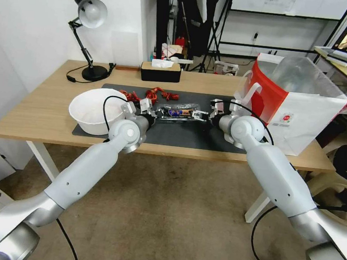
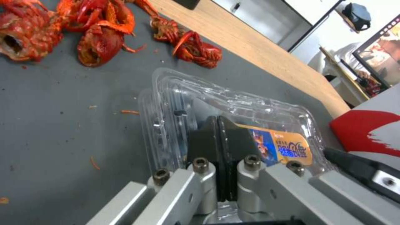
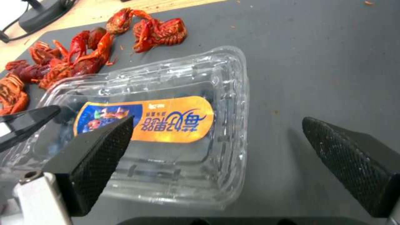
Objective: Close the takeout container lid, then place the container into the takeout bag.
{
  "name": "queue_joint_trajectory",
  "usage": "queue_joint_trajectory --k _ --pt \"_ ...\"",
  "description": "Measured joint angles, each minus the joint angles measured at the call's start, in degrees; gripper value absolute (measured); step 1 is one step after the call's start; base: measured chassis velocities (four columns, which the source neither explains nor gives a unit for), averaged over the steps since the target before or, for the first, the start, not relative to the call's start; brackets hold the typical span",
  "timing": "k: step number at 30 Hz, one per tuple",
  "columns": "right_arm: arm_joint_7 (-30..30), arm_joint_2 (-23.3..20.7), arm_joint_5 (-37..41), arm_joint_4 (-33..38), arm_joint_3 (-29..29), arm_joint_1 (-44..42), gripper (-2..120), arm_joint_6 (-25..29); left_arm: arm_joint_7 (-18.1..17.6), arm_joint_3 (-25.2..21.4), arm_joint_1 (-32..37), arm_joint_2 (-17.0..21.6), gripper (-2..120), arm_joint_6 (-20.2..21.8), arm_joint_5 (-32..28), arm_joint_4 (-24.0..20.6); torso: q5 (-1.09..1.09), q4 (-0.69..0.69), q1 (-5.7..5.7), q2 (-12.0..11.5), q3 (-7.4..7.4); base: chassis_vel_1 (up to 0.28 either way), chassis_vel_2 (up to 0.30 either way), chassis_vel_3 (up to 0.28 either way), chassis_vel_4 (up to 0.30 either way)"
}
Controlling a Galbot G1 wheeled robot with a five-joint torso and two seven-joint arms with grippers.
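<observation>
The takeout bag (image 1: 304, 113) stands open beyond the right tool (image 1: 213, 109), not yet filled. The takeout container (image 1: 179, 112) lies flat on the tabletop mat between both tools, long axis running from one to the other, lid (image 3: 167, 103) apparently down. The left tool (image 2: 218, 137) is pressed together on its edge; the right tool gapes wide, holding nothing.

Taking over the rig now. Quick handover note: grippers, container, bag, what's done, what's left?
Left gripper: fingers shut, pressing on the clear plastic clamshell takeout container, at its end nearer the round white bowl.
Right gripper: open, fingers straddling the container's other end, not gripping.
Container: flat on the dark mat, sticker-bearing lid down over the base; whether it is latched can't be told.
White-and-red paper takeout bag: standing open beside the right arm.
Left: grasp the container and bag it.
</observation>
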Motion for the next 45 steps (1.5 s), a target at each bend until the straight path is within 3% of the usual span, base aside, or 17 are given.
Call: queue_joint_trajectory --k 21,45 --pt "-3.4 3.3 -3.1 -6.9 -1.9 4.1 100 -1.5 0.3 0.3 -0.5 0.1 0 0.0 0.0 0.2 0.00 0.00 0.00 0.0 0.00 0.000 0.000 0.000 0.000" --pt "-5.1 4.9 -2.4 -5.8 -1.8 1.9 100 -2.6 0.1 0.1 -0.5 0.6 0 0.2 -0.5 -1.5 0.00 0.00 -0.01 0.0 -0.01 0.000 0.000 0.000 0.000"
